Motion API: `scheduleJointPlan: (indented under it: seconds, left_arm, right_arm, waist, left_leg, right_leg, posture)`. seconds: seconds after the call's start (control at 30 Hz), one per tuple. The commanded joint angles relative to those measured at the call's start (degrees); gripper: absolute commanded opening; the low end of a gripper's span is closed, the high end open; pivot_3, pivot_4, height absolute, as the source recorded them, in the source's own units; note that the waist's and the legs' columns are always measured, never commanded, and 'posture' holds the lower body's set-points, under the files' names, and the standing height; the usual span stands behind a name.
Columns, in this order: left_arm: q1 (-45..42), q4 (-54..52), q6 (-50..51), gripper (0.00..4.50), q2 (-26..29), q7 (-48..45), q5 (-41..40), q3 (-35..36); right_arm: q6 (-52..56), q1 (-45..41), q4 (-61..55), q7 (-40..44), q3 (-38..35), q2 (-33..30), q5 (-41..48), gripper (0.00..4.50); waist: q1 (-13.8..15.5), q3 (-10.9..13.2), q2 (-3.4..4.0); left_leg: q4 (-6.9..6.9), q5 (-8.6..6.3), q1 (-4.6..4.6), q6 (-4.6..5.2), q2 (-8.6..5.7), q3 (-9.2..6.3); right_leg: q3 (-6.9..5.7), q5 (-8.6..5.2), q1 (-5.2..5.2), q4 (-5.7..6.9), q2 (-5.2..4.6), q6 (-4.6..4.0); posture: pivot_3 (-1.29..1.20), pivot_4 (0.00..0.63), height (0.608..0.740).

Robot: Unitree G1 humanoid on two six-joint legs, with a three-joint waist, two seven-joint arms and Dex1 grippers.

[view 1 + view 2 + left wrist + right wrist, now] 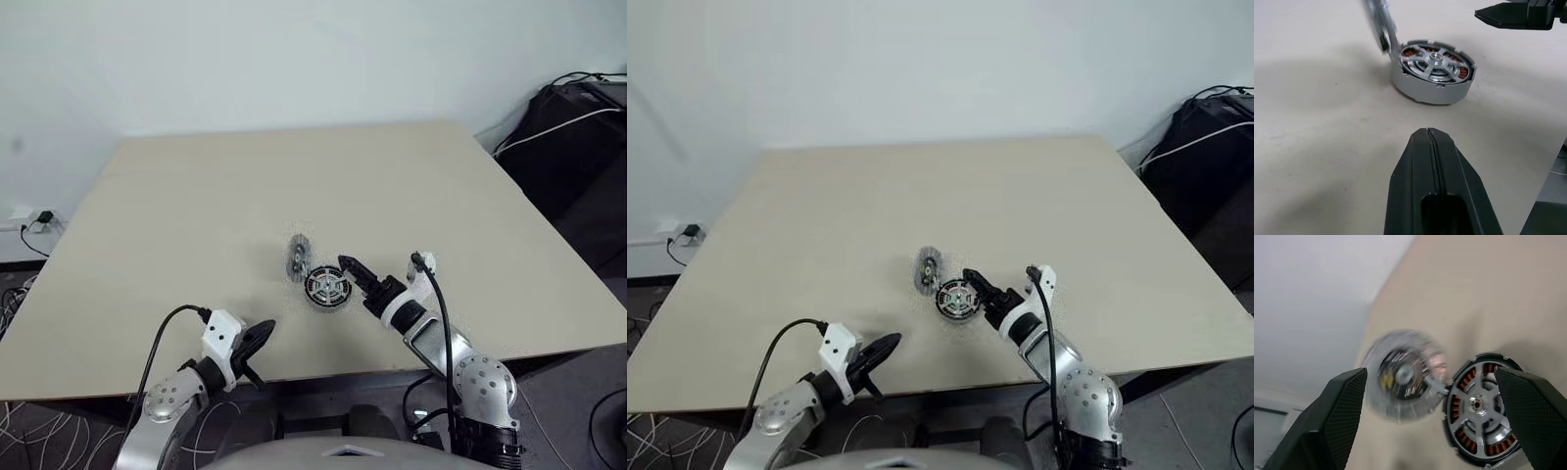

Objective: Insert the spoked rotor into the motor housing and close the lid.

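The motor housing (326, 288) lies flat near the middle of the table. The spoked rotor (1432, 62) sits inside it, and copper windings show through its gaps. The lid (298, 258) stands on its edge, tilted, touching the housing's far left side, with its inner face and small dark parts turned towards my right gripper (355, 274). That gripper is open with nothing in it, just right of the housing, its fingers (1342, 406) spread wide either side of the parts. My left gripper (260, 338) is shut and empty at the table's front edge, pointing at the housing.
The beige table (196, 215) has bare surface on all sides of the parts. A black bag with white cables (573, 127) lies off the far right corner. A wall socket (34, 219) is at the left.
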Motion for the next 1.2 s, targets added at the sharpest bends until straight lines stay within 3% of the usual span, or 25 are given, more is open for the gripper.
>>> scheduleJointPlan:
  seconds: [0.03, 0.1, 0.2, 0.37, 0.57, 0.6, 0.97, 1.2]
  left_arm:
    - [-0.46, -1.58, -0.16, 0.0, 0.11, -0.19, -0.6, 0.02]
    - [-0.48, -1.59, -0.18, 0.0, 0.13, -0.27, -0.55, 0.02]
    - [-0.52, -1.56, -0.21, 0.0, 0.2, -0.33, -0.51, 0.06]
    - [-0.62, -1.55, -0.2, 0.0, 0.21, -0.38, -0.47, 0.0]
    - [-0.6, -1.61, -0.18, 0.0, 0.19, -0.36, -0.46, -0.03]
    - [-0.56, -1.65, -0.16, 0.0, 0.19, -0.31, -0.47, 0.01]
    - [0.12, -2.22, -0.16, 0.0, -0.15, 0.41, -0.41, 0.11]
    - [0.16, -2.05, -0.25, 0.0, -0.19, 0.56, -0.39, 0.05]
  right_arm:
    - [-3.95, -0.51, -2.63, 0.95, 3.88, -1.85, -7.16, 4.46]
    - [-7.81, -0.25, -2.66, 1.83, 7.87, -4.16, -14.88, 4.46]
    - [-14.2, -0.75, -1.18, 3.13, 15.35, -7.88, -27.01, 3.82]
    - [-21.11, -4.15, 2.24, 3.42, 24.65, -10.43, -42.06, 2.22]
    - [-23.6, -7.35, 6.81, 5.35, 27.92, -8.95, -48.56, 0.19]
    - [-23.8, -8.04, 7.78, 5.56, 28.07, -8.39, -49.12, 0.03]
    - [-21.08, -8.97, 16.65, 11.29, 28.29, -6.54, -51.83, 0.03]
    - [-18.47, -8.69, 13.05, 13.35, 26.62, -6.72, -51.75, 0.03]
  waist:
    - [0.01, 0.0, 0.0]
    - [0.03, -0.01, -0.01]
    - [0.11, -0.01, -0.03]
    - [0.08, -0.02, -0.1]
    - [0.65, -0.08, -0.35]
    - [0.66, -0.08, -0.36]
    - [0.63, -0.1, -0.39]
    - [0.63, -0.26, -0.47]
  left_leg:
    - [0.01, 0.0, 0.0, 0.0, 0.0, 0.0]
    - [0.06, 0.0, 0.0, 0.0, 0.0, 0.01]
    - [0.07, 0.0, 0.0, 0.0, -0.02, 0.02]
    - [0.07, 0.01, 0.05, -0.01, -0.01, 0.03]
    - [0.11, 0.01, 0.12, 0.0, -0.01, 0.02]
    - [0.11, 0.01, 0.12, 0.0, -0.02, 0.02]
    - [0.13, 0.01, 0.15, 0.0, -0.01, 0.0]
    - [0.15, 0.01, 0.26, -0.01, 0.0, -0.01]
  right_leg:
    - [0.0, 0.0, 0.01, 0.0, 0.0, 0.0]
    - [0.0, 0.0, 0.03, 0.0, -0.01, 0.0]
    - [-0.01, 0.01, 0.04, -0.01, 0.01, 0.01]
    - [-0.02, 0.01, 0.05, 0.02, 0.14, 0.02]
    - [-0.02, 0.02, 0.15, 0.02, 0.21, 0.03]
    - [-0.02, 0.02, 0.16, 0.02, 0.21, 0.03]
    - [-0.02, 0.05, 0.17, 0.06, 0.26, 0.02]
    - [-0.02, 0.04, 0.27, 0.08, 0.26, 0.03]
  posture:
    - [0.0, 0.0, 0.74]
    - [0.0, 0.0, 0.74]
    - [0.0, 0.0, 0.74]
    - [0.0, 0.0, 0.74]
    - [0.0, 0.0, 0.74]
    - [0.0, 0.0, 0.74]
    - [0.0, 0.0, 0.74]
    - [0.0, 0.0, 0.74]
